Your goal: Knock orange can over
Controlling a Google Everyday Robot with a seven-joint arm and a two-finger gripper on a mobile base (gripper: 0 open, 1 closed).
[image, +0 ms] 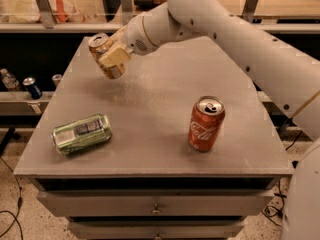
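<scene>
The gripper sits at about ten o'clock on the table, near the far left corner, at the end of an arm that reaches in from two o'clock. It looks clamped around the middle of the orange can: one pale finger lies across the can's front and the other is hidden behind it. The can is tilted, its silver top leaning toward ten o'clock and its base toward four, and the base appears to be clear above the tabletop. It is tipped, then, but not yet lying down. The main risk is the edge. The can leans toward the far left corner, so a release with outward push could roll it off the table at nine or eleven o'clock. If the grip is held too long, the can simply comes along instead of toppling; if it is let go at too shallow a tilt, the can may rock back upright. The green can, on its side at eight o'clock, and the upright red can at four o'clock are well apart from the action, though a wide arm sweep on retreat could clip the red one.
</scene>
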